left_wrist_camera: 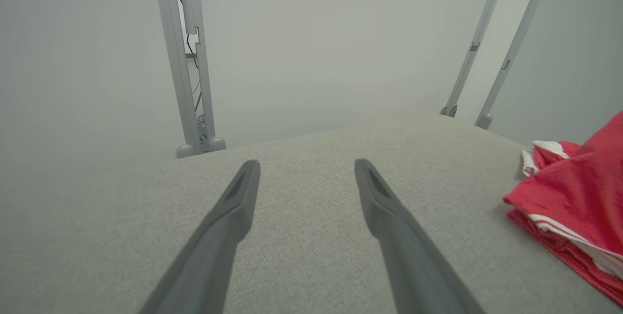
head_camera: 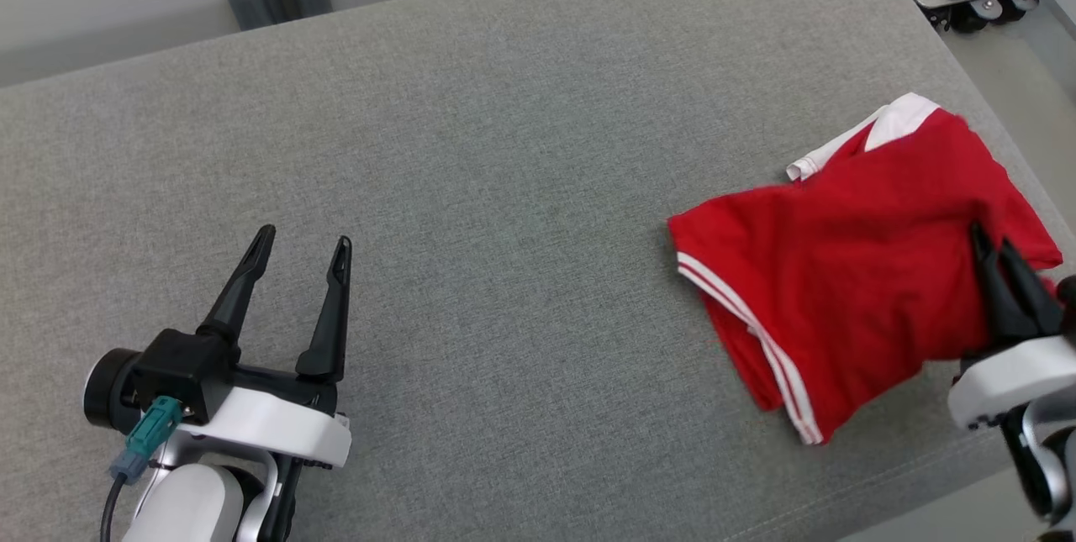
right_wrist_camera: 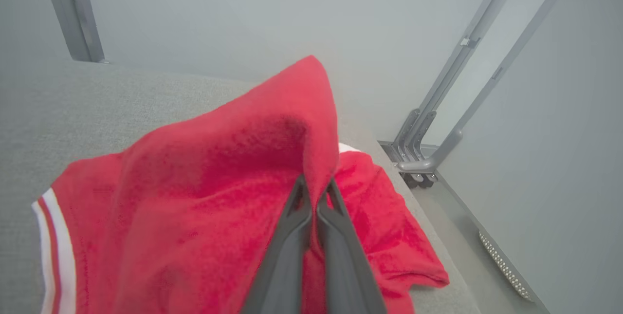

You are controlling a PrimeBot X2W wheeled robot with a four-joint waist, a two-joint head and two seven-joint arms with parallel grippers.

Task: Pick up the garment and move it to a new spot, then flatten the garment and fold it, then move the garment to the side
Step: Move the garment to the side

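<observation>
At the right edge of the head view, the right gripper [head_camera: 990, 238] is pinching its two dark fingers together on a fold of the red garment [head_camera: 841, 290], and the right wrist view is showing the cloth rising in a peak above the closed tips. The garment, red with white stripes and a white collar, is lying rumpled at the right of the grey fabric surface [head_camera: 504, 189]. At the lower left, the left gripper [head_camera: 305, 237] is pointing up the frame, fingers spread wide, holding nothing.
</observation>
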